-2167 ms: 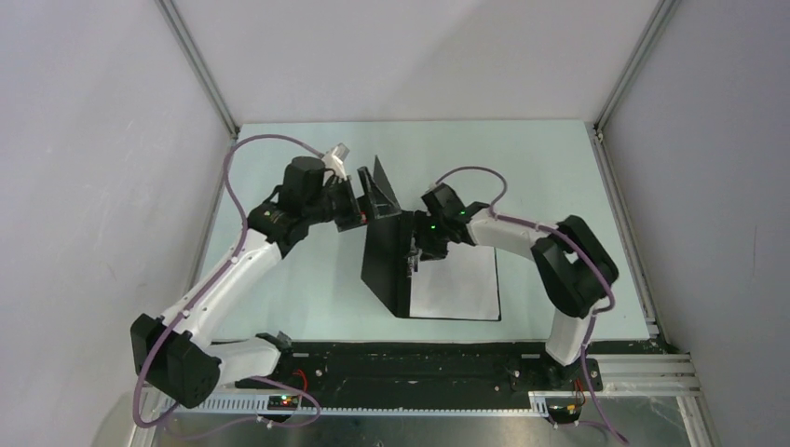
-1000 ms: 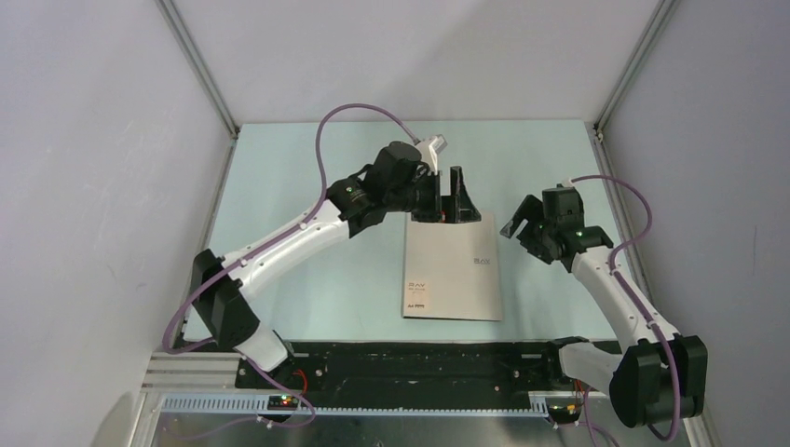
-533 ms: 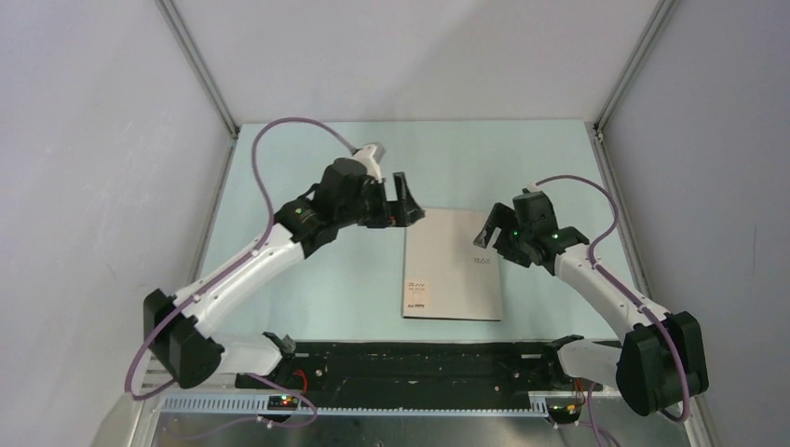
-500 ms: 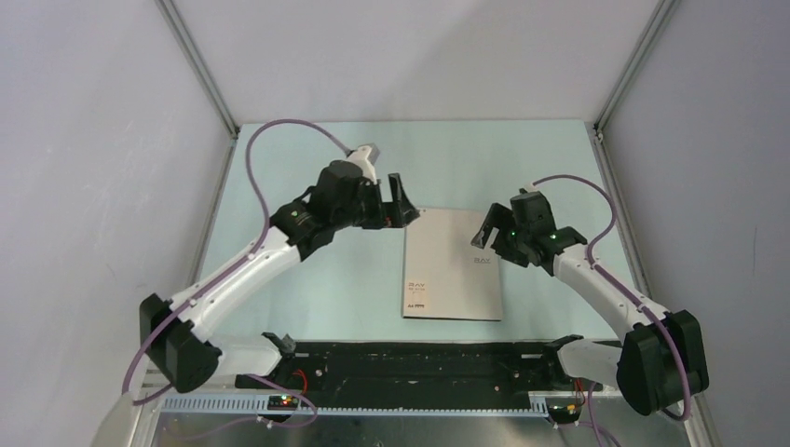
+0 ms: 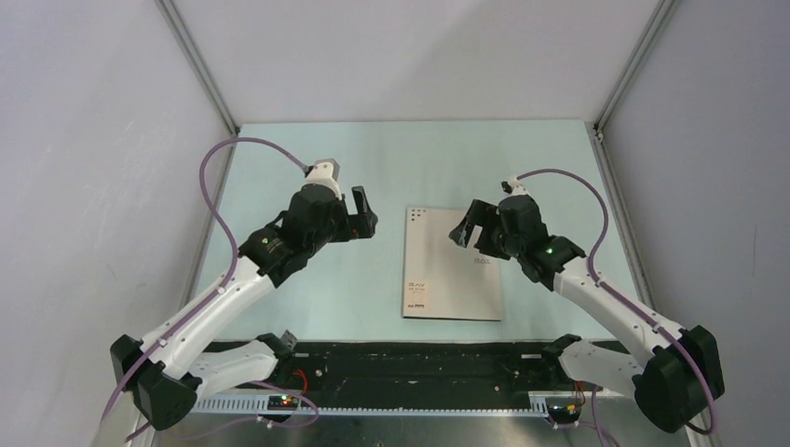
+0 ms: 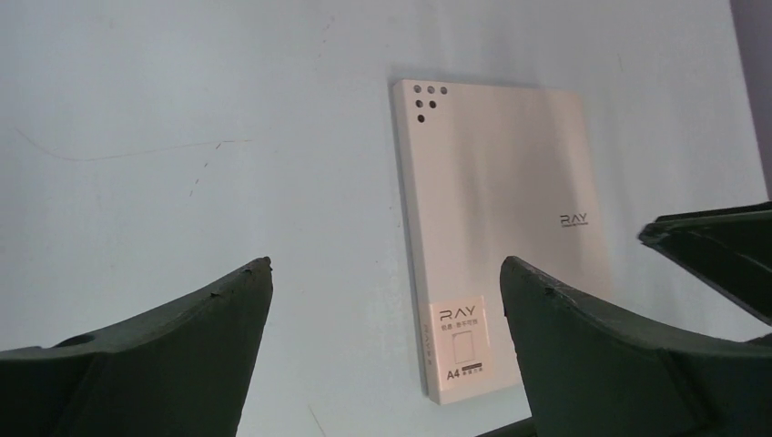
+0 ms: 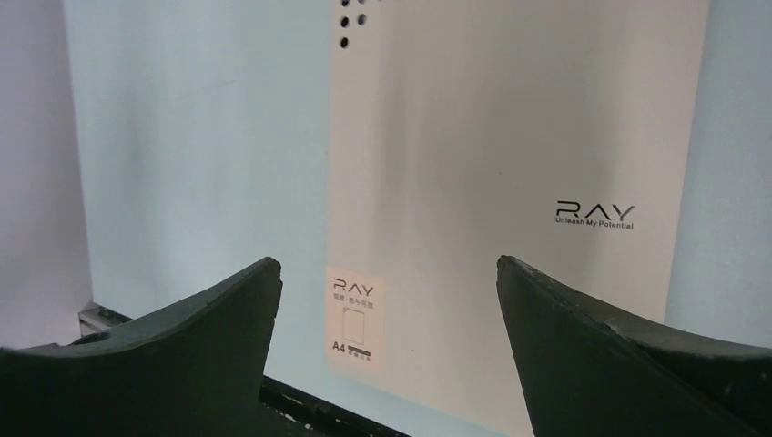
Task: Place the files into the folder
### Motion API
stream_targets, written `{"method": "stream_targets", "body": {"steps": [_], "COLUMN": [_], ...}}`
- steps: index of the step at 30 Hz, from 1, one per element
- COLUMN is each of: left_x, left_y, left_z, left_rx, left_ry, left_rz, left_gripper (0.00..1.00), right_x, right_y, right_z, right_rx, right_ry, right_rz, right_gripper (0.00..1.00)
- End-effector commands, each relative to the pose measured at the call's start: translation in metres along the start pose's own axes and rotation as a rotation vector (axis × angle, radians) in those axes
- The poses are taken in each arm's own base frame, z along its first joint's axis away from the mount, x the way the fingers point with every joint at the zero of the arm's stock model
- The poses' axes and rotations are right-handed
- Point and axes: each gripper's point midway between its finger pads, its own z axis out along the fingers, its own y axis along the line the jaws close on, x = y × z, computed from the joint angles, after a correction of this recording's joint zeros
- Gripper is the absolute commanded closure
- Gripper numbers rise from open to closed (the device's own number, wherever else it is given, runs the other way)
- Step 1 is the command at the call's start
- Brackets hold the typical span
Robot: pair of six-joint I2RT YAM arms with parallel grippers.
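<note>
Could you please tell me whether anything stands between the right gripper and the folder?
Nothing visible does. The right gripper hangs open above the far part of the folder, which lies closed and flat on the table with a bare cover. The left gripper is open too, off to the folder's left.

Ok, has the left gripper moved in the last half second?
Yes. The left gripper has drawn back leftward, away from the far left corner of the closed folder, and now hangs clear of it.
</note>
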Motion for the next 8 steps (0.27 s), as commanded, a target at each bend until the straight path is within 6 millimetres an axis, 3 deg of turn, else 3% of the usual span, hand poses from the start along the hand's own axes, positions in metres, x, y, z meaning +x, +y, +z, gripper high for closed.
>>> {"method": "stream_targets", "body": {"steps": [1,8], "left_x": [-0.0048,-0.008], "left_y": [0.0113,0.0113], "left_z": [-0.0003,-0.0012], "left_rx": [-0.052,-0.056], "left_ry": [-0.033,-0.043], "left_rz": [0.003,-0.002], "left_gripper": [0.0,0.0], "right_x": [-0.0232,-0.0257], "right_y": [0.0129,0.0124], "right_z": [-0.0113,-0.0182], "right_rx": [-0.039,-0.038], "right_ry": [-0.111,-0.127], "right_rz": [-0.003,-0.004], "right_gripper": [0.07,0.07]}}
